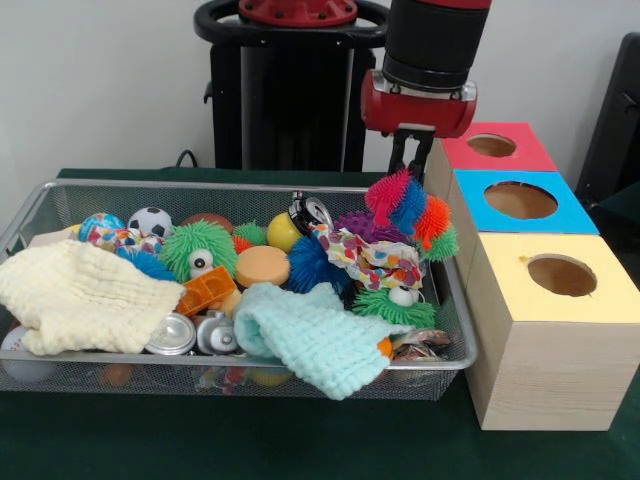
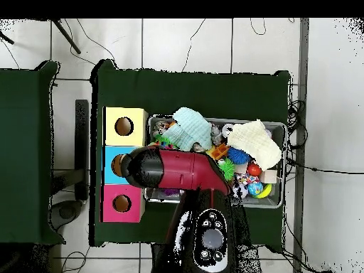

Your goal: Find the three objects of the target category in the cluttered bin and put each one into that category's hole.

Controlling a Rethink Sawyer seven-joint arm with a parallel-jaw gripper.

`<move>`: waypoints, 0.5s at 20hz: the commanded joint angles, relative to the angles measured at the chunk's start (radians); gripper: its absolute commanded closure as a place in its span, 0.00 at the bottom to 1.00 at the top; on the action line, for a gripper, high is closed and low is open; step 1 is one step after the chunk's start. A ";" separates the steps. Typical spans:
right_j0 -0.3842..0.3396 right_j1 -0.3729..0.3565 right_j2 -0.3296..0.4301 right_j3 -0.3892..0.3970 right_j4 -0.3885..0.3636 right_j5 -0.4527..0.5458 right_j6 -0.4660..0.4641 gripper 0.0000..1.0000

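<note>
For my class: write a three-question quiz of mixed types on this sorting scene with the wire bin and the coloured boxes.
1. True or false: the gripper hangs above the rainbow spiky toy at the end of the wire bin beside the boxes.
2. Which box stands between the other two? A) red box B) blue box C) yellow box
3. Fill in: the mint green cloth drapes over the bin's ____ rim in the front view.

Key: 1 true; 2 B; 3 near.
</note>
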 commanded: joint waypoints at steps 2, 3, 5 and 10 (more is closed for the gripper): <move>-0.007 0.006 0.024 -0.013 0.041 0.062 0.192 1.00; -0.003 0.009 0.020 -0.023 0.041 0.068 0.196 1.00; -0.001 0.010 0.020 -0.027 0.044 0.076 0.199 1.00; 0.011 0.005 0.013 -0.036 0.052 0.099 0.207 1.00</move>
